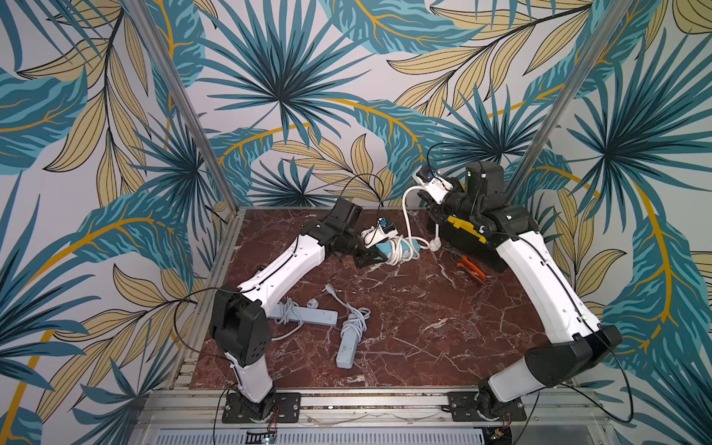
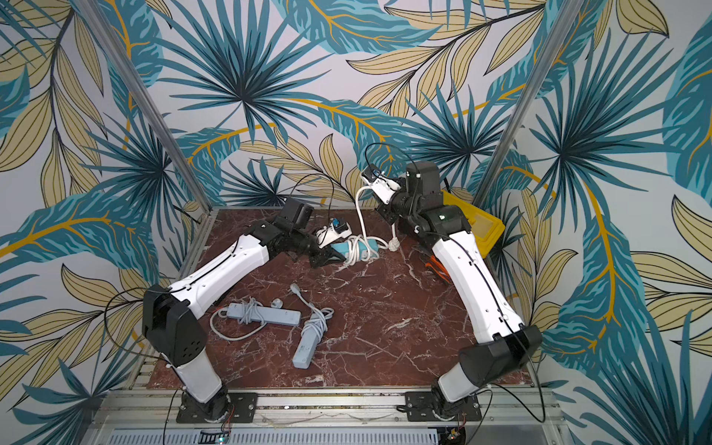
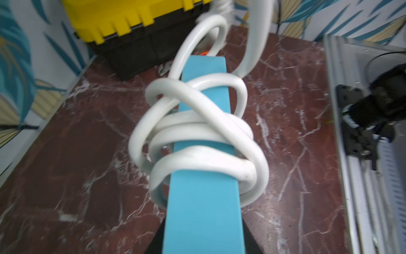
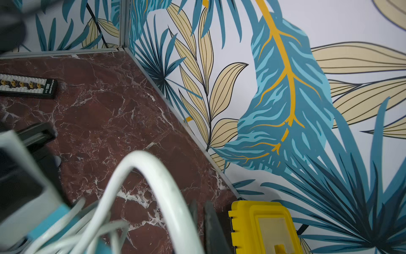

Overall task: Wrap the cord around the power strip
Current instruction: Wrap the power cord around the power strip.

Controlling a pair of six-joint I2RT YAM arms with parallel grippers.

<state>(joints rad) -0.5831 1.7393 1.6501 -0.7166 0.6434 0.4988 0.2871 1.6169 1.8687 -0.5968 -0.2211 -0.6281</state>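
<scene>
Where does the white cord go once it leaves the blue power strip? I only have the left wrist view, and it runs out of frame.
Observer: From the blue power strip, the cord arcs up to the right gripper, which is shut on it above the table.
Operator: Anything else lying around that I can't see?
Observer: Yes, two more strips near the left arm: a grey strip lying crosswise and a second grey strip beside it, each with its cord looped around it.
</scene>
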